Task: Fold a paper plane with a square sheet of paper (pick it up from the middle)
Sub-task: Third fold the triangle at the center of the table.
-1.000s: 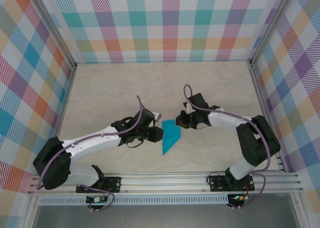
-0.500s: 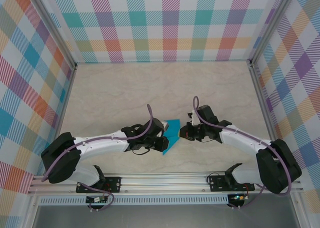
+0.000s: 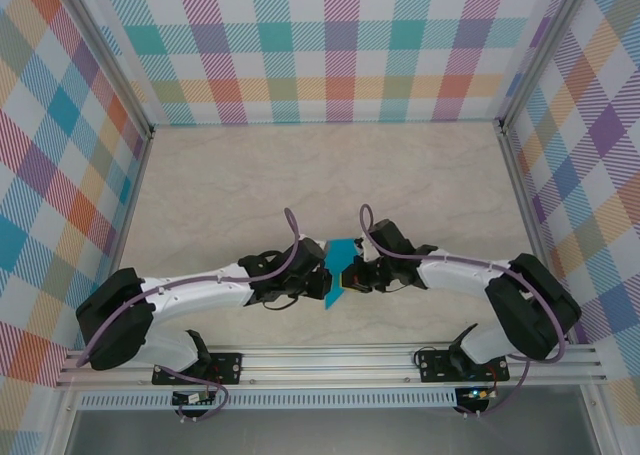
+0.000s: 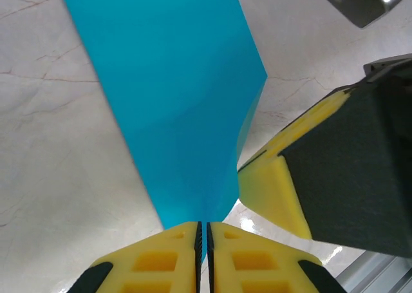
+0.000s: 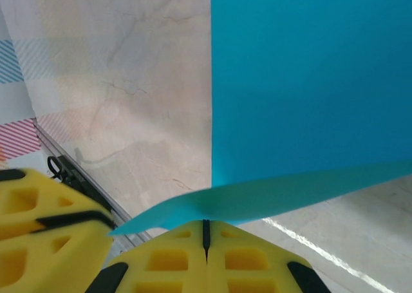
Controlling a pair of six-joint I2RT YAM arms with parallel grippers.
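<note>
Holding tight: your right claw (image 5: 206, 224) clamps the folded teal sheet (image 4: 174, 100), your left claw still closing, over the counter (image 3: 250, 175). Pull unevenly and it'll tear or slip.

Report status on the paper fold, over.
Left gripper: jaws closing on the folded teal-blue paper sheet. Right gripper: jaws shut on its other side. Grippers close together; nothing else in the way.

L gripper (image 4: 203, 232) & R gripper (image 5: 206, 227) closed in, now only R pinches paper plane (image 3: 341, 259).
</note>
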